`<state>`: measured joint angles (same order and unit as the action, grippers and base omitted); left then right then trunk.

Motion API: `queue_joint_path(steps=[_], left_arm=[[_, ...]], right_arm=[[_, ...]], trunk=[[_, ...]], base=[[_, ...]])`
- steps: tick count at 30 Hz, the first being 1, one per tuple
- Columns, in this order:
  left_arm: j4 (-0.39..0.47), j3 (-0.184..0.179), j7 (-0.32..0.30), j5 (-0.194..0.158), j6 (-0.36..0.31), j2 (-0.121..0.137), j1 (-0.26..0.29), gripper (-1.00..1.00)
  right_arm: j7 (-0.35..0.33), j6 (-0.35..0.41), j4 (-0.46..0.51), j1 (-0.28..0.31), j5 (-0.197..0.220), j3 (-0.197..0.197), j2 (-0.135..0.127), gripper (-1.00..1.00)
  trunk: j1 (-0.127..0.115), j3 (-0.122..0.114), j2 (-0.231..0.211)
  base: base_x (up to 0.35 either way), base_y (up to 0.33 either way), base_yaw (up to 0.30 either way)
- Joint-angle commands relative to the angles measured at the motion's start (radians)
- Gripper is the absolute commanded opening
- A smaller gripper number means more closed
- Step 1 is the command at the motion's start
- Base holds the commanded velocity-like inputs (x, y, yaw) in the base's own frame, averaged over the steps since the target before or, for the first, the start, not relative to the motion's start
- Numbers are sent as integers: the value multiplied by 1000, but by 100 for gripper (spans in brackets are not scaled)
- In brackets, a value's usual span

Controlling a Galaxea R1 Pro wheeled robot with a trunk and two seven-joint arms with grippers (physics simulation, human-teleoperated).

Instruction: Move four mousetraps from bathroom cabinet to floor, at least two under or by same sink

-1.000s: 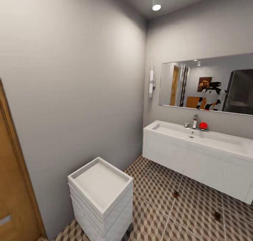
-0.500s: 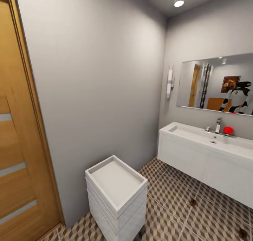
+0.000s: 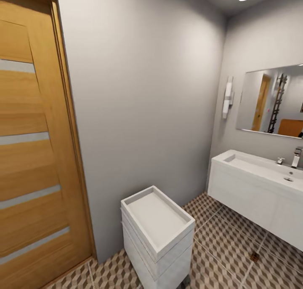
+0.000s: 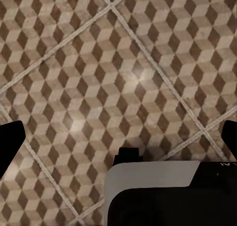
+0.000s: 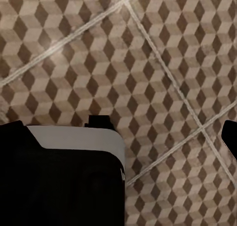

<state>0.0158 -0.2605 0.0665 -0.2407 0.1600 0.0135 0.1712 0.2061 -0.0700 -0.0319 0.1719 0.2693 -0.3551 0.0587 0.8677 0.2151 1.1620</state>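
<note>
Grey walls close in a small bathroom, with a wooden door (image 3: 33, 154) banded by pale strips at the head view's left and a low white drawer unit (image 3: 158, 234) with a tray-like top standing against the wall beside it. Across the corner, the sink (image 3: 261, 169) sits on its white wall-hung vanity, a chrome faucet (image 3: 297, 156) at its far edge, under a mirror (image 3: 273, 101) and beside a wall lamp (image 3: 228, 97). No readable writing shows anywhere. One small dark piece (image 3: 254, 257), too small to identify, lies on the bathroom floor (image 3: 219, 247) below the vanity. Both wrist views look onto the cube-patterned tiles: the left hand (image 4: 118, 142) and the right hand (image 5: 118, 132) each have dark fingertips far apart at the picture's edges, holding nothing and touching nothing.
</note>
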Motion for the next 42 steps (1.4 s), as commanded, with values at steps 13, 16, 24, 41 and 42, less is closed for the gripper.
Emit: queue_joint_path(steps=[13,16,24,41,42], left_arm=[[0,-9,3,-8,3,0,1,100],[0,-9,3,-8,3,0,1,100],[0,-9,3,-8,3,0,1,100],[0,-4,5,-13,2,-1,1,100],[1,-3,5,-14,1,-2,1,100]], right_arm=[[1,-8,-2,1,9,-8,-6,100],[1,-7,-2,1,8,-8,-6,100],[0,-8,-2,1,5,-8,-10,100],[1,-9,-2,1,4,-8,-12,100],[1,-9,-2,1,4,-8,-12,100]], trunk=[[0,1,1],[0,1,1],[0,1,1],[0,1,1],[0,1,1]], base=[[0,0,300],[0,0,300],[0,0,283],[0,0,95],[0,0,262]])
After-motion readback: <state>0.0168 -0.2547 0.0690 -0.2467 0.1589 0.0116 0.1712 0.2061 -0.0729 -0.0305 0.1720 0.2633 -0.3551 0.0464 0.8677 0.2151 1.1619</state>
